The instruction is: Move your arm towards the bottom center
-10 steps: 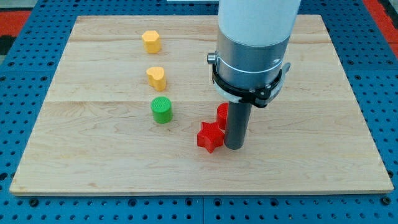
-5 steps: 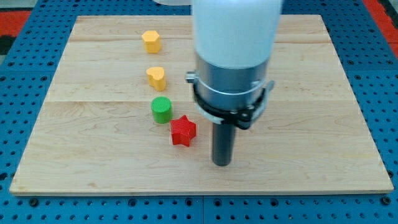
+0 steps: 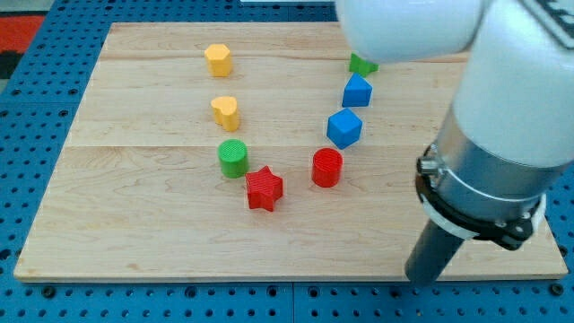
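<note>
Eight blocks lie on the wooden board (image 3: 134,242), and none is near my tip (image 3: 421,280), which sits at the board's bottom edge well toward the view's right, off from the bottom centre it is meant to reach. I carry no hand or jaws, only the dark rod, so nothing is held. Nearest are the red cylinder (image 3: 327,168) and red star (image 3: 264,188), up and to the view's left, both well apart from the tip. Beyond them a green cylinder (image 3: 233,158), yellow heart (image 3: 225,113) and yellow pentagon-like block (image 3: 218,59) climb the view's left; a blue hexagon-like block (image 3: 344,128), a second blue block (image 3: 357,91) and a half-hidden green block (image 3: 361,64) climb toward the top. A leftward slide along the bottom edge looks clear; drifting upward on the way would likely clip the red star or cylinder, and drifting downward would take the tip off the board.
</note>
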`<state>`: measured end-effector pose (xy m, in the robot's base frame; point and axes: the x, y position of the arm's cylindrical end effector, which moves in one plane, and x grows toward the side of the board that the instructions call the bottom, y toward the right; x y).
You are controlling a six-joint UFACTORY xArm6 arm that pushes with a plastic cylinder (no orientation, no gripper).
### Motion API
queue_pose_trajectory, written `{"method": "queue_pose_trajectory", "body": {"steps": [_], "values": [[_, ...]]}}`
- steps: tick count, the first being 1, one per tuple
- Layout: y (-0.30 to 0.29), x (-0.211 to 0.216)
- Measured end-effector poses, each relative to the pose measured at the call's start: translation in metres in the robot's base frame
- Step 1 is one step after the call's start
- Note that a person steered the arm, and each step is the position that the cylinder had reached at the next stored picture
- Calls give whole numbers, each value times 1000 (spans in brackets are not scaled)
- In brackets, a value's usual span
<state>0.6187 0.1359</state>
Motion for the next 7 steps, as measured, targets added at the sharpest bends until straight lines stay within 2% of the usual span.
{"method": "queue_pose_trajectory", "body": {"steps": [3, 4, 6, 7], "values": [[13, 0], [10, -14], [-71, -15], [-143, -19]]}}
